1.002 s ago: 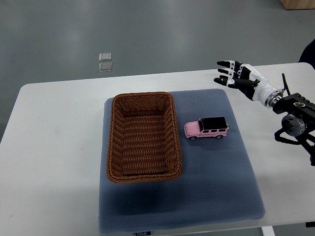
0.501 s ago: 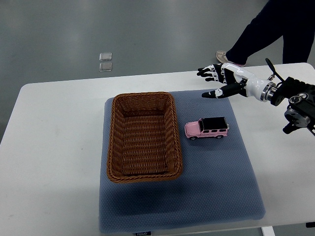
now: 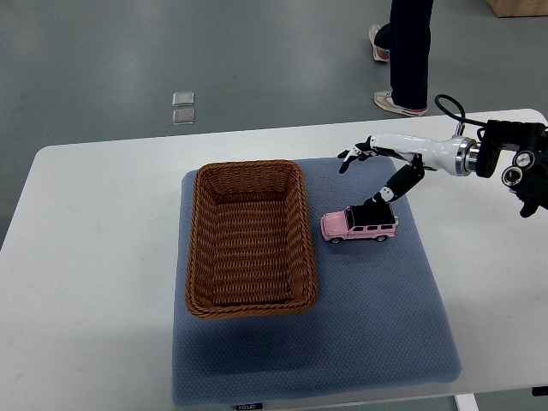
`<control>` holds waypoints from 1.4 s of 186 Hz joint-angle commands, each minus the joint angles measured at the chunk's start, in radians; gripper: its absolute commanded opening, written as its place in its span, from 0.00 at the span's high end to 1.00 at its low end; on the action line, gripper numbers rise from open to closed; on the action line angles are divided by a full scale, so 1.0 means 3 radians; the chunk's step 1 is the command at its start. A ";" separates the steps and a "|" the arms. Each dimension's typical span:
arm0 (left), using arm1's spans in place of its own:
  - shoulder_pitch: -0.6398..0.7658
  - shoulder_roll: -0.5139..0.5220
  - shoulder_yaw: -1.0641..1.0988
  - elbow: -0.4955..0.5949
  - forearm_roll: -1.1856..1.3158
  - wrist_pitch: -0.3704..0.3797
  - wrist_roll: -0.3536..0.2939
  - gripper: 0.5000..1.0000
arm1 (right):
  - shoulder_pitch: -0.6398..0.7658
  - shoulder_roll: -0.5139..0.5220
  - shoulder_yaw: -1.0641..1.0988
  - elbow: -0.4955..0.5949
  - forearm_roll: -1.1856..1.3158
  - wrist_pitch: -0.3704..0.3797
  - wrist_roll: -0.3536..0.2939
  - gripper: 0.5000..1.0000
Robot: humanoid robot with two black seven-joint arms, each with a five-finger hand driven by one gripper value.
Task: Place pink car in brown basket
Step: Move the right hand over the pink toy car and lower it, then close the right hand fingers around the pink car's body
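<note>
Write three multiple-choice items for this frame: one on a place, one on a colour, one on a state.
1. Where is the pink car?
A. In the brown basket
B. On the blue mat, right of the basket
C. On the bare table

2. What colour is the car's roof?
A. Black
B. White
C. Pink

3. How is the right hand?
A. Closed around the car
B. Out of view
C. Open, spread above the car

Answers:
1 B, the brown basket is empty and the car sits on the blue mat.
2 A, the roof is dark.
3 C, the fingers are spread and the car is ungrasped.
</note>
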 commanded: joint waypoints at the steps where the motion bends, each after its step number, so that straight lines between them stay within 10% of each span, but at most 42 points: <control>1: 0.0000 0.0000 -0.0001 0.0000 0.0000 0.0001 0.0000 0.00 | -0.0002 0.0034 -0.0007 0.0005 -0.0208 -0.0003 -0.0005 0.18; 177: 0.0000 0.0000 0.0004 0.0000 0.0000 0.0001 0.0000 0.00 | 0.0013 0.0152 -0.0508 0.0072 -0.0458 -0.0310 -0.0470 0.20; 205: 0.0000 0.0000 0.0004 0.0000 0.0000 0.0001 0.0000 0.00 | 0.0033 0.0147 -0.0518 0.0072 -0.0463 -0.0392 -0.0470 0.56; 221: 0.0000 0.0000 0.0004 0.0000 0.0000 0.0001 0.0000 0.00 | 0.0079 0.0147 -0.0569 0.0067 -0.0463 -0.0397 -0.0470 1.00; 260: 0.0000 0.0000 0.0004 0.0000 0.0000 0.0001 0.0000 0.00 | 0.0079 0.0131 -0.0600 0.0062 -0.0479 -0.0438 -0.0480 1.00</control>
